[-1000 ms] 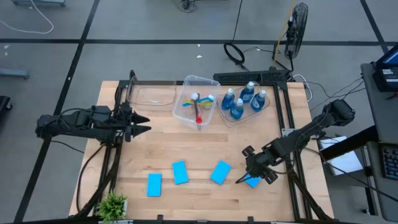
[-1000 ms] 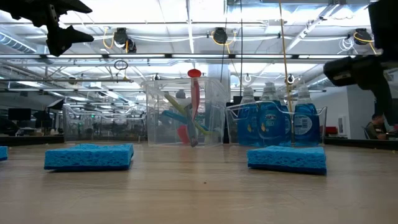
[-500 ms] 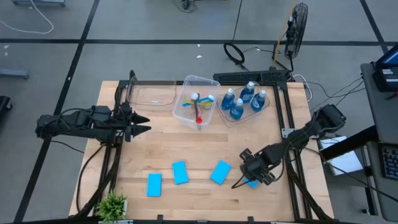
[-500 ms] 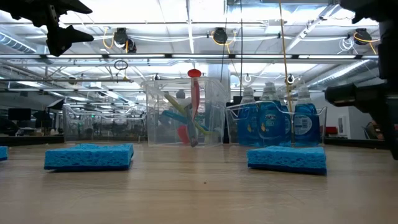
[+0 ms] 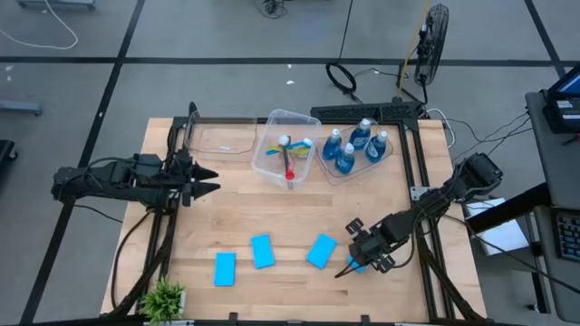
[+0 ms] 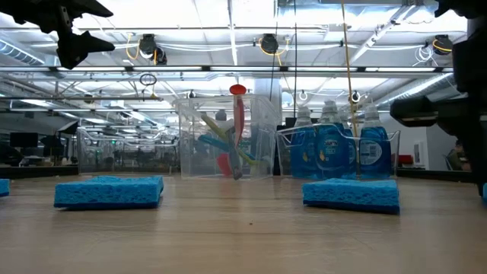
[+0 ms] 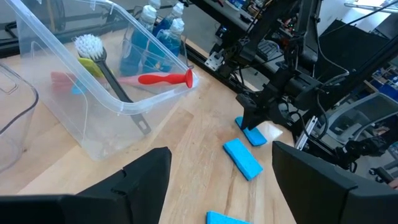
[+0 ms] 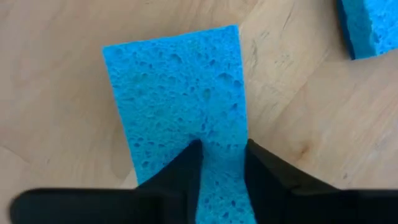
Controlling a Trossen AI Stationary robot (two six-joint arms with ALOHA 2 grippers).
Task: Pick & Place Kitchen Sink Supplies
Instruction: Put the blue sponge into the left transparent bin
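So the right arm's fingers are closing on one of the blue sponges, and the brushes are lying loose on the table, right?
Not quite. The right gripper is closing on a blue sponge, but the brushes aren't loose on the table; they sit inside a clear tub, as the high view shows.

Right end effector (image 8: 222,180) low at bench near edge, fingers closing on sponge (image 8: 180,99). Left end effector (image 5: 207,180) raised, fingers spread, idle.

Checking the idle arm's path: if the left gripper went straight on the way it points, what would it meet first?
Judging from its wrist view, the left gripper, open, aims over bare wooden table toward a flat bright-blue sponge. That likely comes first, though depth is unclear.
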